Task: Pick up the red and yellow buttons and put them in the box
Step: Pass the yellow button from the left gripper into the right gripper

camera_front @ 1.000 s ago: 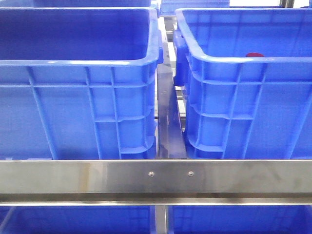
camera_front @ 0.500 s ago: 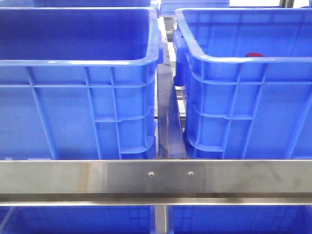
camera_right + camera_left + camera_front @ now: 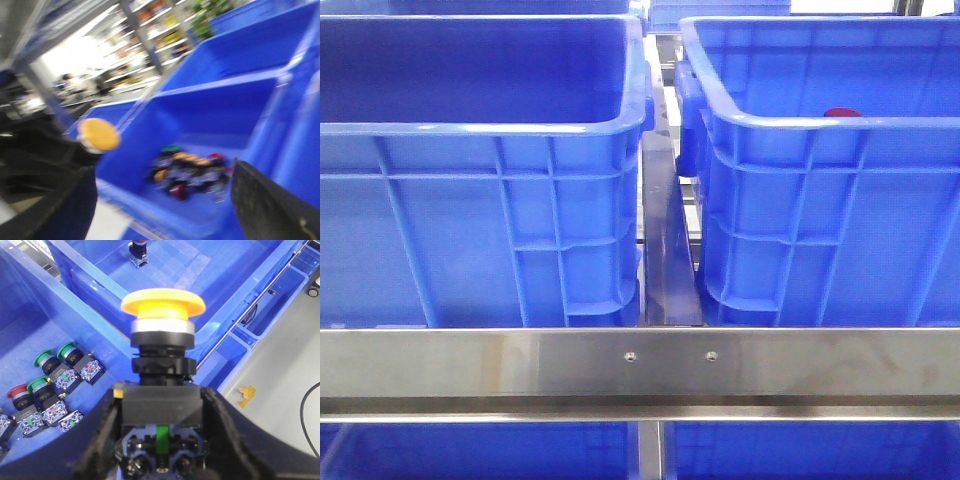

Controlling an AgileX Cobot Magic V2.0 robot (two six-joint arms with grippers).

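Two large deep blue ribbed plastic crates stand side by side, the left crate (image 3: pixel 480 180) and the right crate (image 3: pixel 830 200), parted only by a narrow gap floored with a steel strip (image 3: pixel 668 250). A horizontal stainless steel rail (image 3: pixel 640 365) crosses in front of their lower walls. Both crates are open from above; the left one's interior shows bare walls. In the left wrist view, a cluster of green- and red-capped push-button switches (image 3: pixel 50 385) occupies one crate floor against a thick blue rim (image 3: pixel 95 335); the neighbouring compartment holds one small switch (image 3: pixel 138 251), its floor otherwise free
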